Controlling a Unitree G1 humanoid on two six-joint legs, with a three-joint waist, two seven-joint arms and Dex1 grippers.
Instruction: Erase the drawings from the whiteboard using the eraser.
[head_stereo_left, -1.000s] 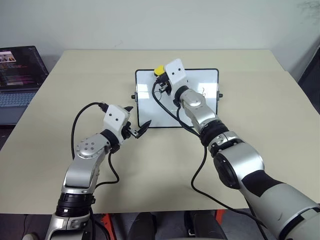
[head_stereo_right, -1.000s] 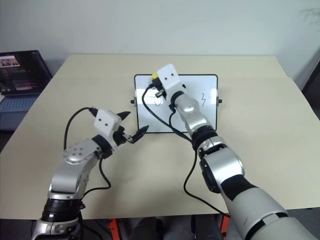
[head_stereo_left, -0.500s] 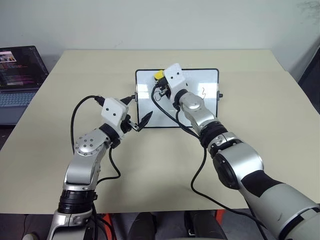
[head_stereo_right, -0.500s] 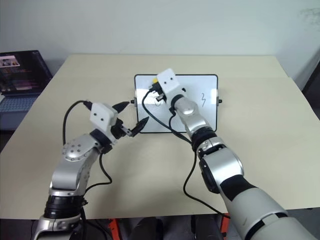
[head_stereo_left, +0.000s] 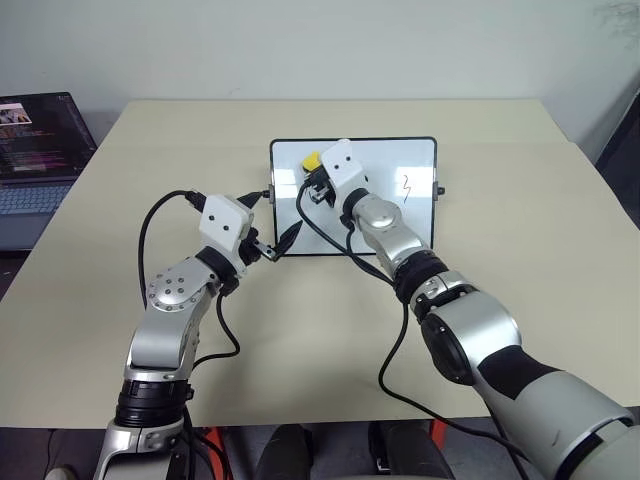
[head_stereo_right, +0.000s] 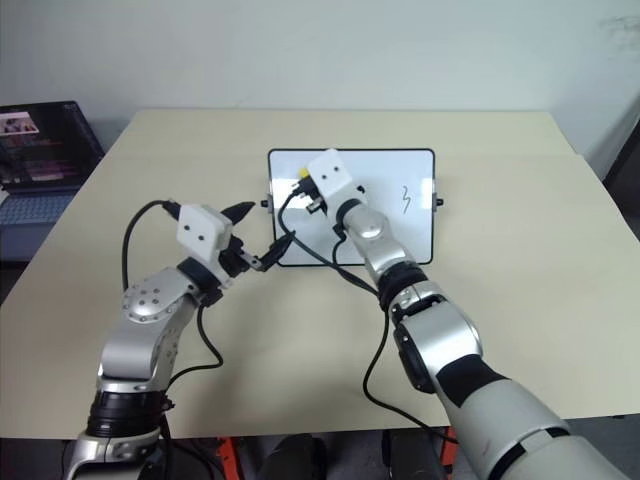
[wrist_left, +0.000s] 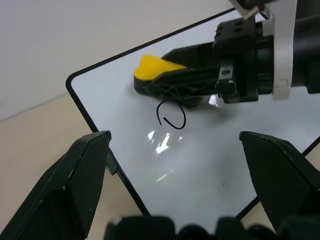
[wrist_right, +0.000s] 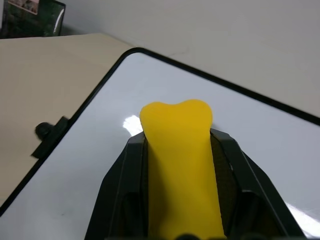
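A: Where was the whiteboard (head_stereo_left: 400, 215)?

B: Lay flat at upper centre of the head view, on the beige table (head_stereo_left: 130, 300), black knobs at both side edges.

A: And the eraser (wrist_right: 181, 165)?

B: Sat squeezed between the closed fingers of the right gripper (head_stereo_left: 312, 180), yellow block over the board's upper left part, just beside the round "0" mark (wrist_left: 171, 115).

A: Touching the board?

B: Looked pressed down on it in the left wrist view, dark underside against the white surface.

A: Other drawings?

B: Saw a "3"-like squiggle (head_stereo_left: 406, 186) at the board's right side, well apart from the eraser.

A: Left gripper (head_stereo_left: 268, 228)?

B: Stood spread wide and empty, at the board's lower left corner.

A: Anything else?

B: Noted a laptop (head_stereo_left: 35, 150) at the far left edge
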